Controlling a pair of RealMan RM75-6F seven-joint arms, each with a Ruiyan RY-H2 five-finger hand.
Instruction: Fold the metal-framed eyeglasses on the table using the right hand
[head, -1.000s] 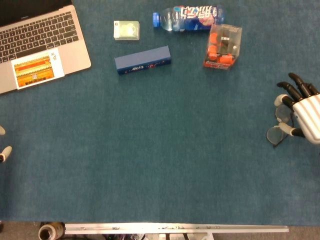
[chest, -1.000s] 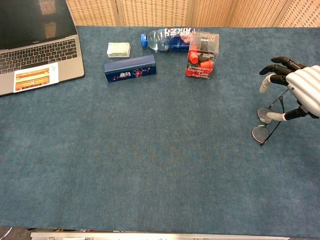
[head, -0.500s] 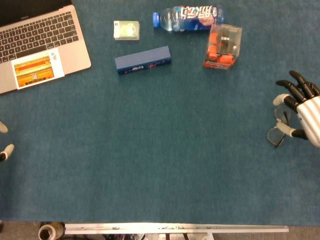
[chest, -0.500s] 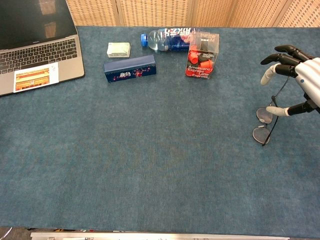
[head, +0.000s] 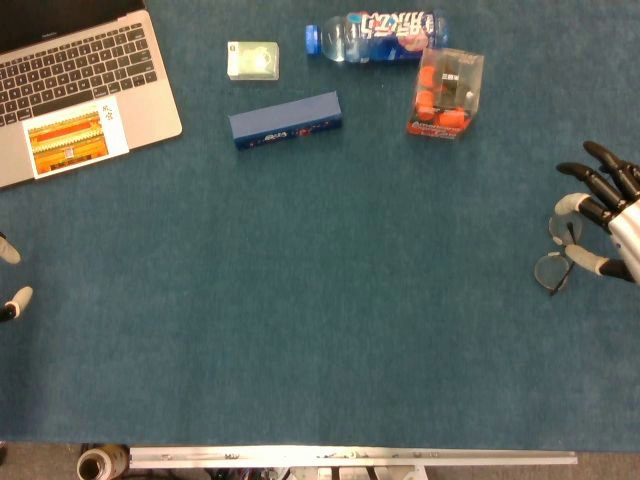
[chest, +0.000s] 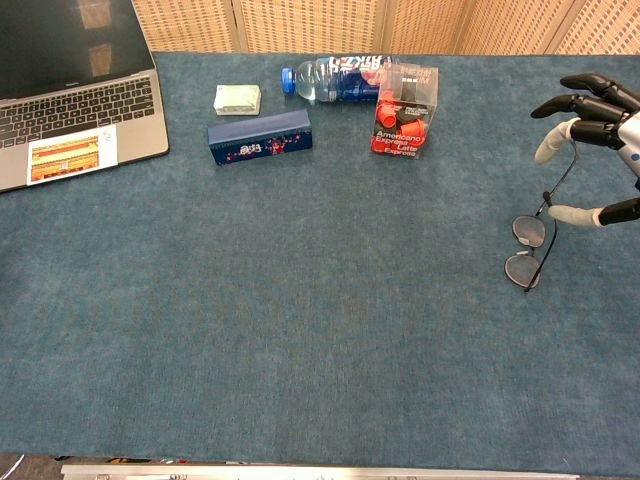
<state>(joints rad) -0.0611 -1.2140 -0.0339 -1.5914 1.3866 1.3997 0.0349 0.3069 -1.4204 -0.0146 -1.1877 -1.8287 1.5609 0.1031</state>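
1. Nearest you, the tabletop is covered in blue-green felt, with a pale metal strip along its front edge in both views.
2. Your right hand sits at the right edge of the tabletop, its fingers spread and holding nothing. The eyeglasses lie on the felt just beside its lower fingertip, lenses toward the centre of the tabletop; whether they touch, you cannot tell. One temple runs up toward the hand.
3. Your left hand shows only as pale fingertips at the opposite edge in the head view; you cannot tell how it is set.
4. Far across from your right hand, toward the back: a clear box of orange capsules reading "Americano Express", and behind it a bottle lying on its side, label script unreadable.
5. Further over, a dark blue box, a small pale box, then an open laptop with a red-and-yellow sticker on its palm rest.
6. Behind the tabletop stands a woven, perforated screen.
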